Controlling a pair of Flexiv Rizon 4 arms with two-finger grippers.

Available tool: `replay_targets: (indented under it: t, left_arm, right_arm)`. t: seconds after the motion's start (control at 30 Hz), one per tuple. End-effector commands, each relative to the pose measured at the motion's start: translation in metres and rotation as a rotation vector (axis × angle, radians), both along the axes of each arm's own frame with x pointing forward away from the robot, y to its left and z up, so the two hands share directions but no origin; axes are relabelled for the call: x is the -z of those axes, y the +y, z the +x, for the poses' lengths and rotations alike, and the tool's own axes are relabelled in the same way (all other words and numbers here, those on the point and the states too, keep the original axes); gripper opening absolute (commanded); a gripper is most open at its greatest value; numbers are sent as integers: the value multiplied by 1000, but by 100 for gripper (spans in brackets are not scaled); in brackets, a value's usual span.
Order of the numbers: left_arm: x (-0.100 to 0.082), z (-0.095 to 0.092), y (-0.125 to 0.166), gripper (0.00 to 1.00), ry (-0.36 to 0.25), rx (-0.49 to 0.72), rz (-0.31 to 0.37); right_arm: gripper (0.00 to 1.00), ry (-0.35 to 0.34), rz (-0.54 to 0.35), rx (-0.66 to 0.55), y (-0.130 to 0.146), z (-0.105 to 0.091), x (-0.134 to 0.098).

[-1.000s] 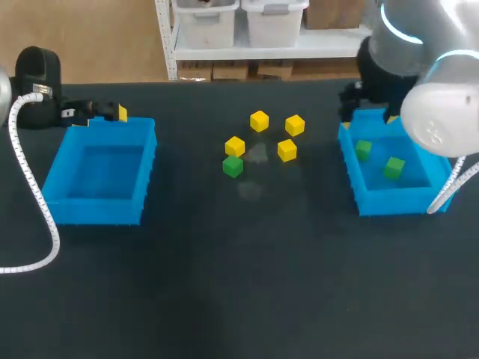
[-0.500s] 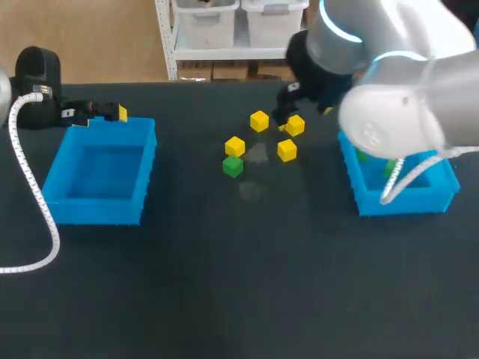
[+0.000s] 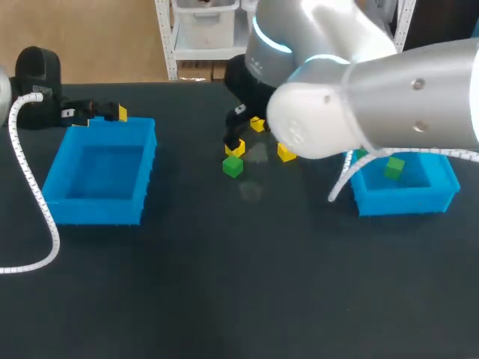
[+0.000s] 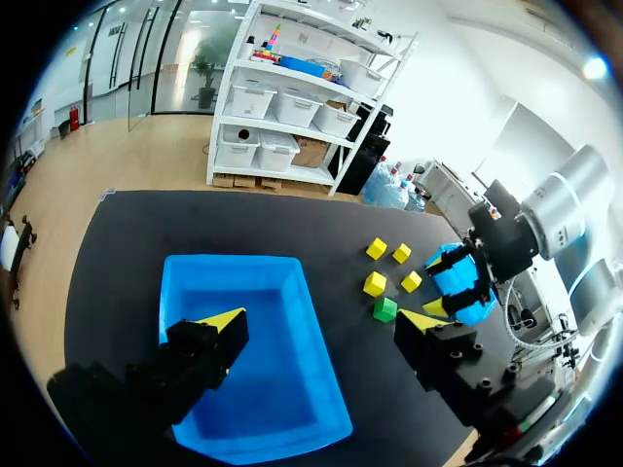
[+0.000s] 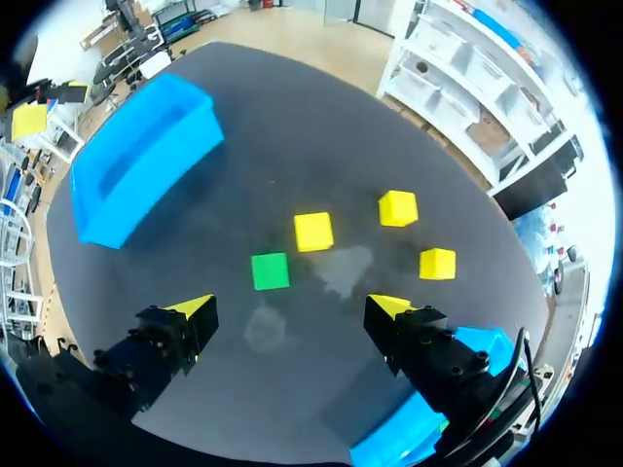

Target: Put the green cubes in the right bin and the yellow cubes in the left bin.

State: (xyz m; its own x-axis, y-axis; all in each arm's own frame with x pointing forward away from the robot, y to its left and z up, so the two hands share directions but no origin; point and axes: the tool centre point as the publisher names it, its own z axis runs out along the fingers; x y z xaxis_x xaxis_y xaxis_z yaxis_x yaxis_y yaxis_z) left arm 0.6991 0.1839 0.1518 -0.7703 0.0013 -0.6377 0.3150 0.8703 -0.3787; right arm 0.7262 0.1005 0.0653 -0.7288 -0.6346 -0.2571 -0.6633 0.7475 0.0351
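Four yellow cubes (image 4: 375, 284) are lying in a loose cluster on the dark table (image 3: 224, 284), between the two bins; the head view is showing only three of them in part, since the right arm is covering the cluster. One loose green cube (image 5: 270, 270) is sitting at the near edge of that cluster, just beside one yellow cube and apart from the other three. Two more green cubes (image 3: 394, 166) are resting inside the right bin (image 3: 404, 200) – one is partly hidden by the arm. The left bin (image 3: 97, 209) is holding no cubes. The right gripper (image 5: 292, 305) is hanging above the cluster with its fingers spread wide and nothing between them; the loose green cube is lying just ahead of the gap, touching neither finger. The left gripper (image 4: 323, 319) is positioned at the far rim of the left bin – its fingers are likewise spread apart and gripping nothing, with the bin's interior showing below them.
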Motion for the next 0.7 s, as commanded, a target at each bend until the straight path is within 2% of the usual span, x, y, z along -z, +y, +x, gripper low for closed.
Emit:
replay_targets:
  t: [0.03,0.23,0.7]
  left_arm:
    - [1,0,1,100,-4,3,-5]
    - [1,0,1,100,-4,3,-5]
    - [1,0,1,100,-4,3,-5]
  right_arm:
    - [100,19,-25,-11,13,2,9]
    - [100,32,-54,-39,20,-4,26]
    - [100,95,-91,-40,20,-4,59]
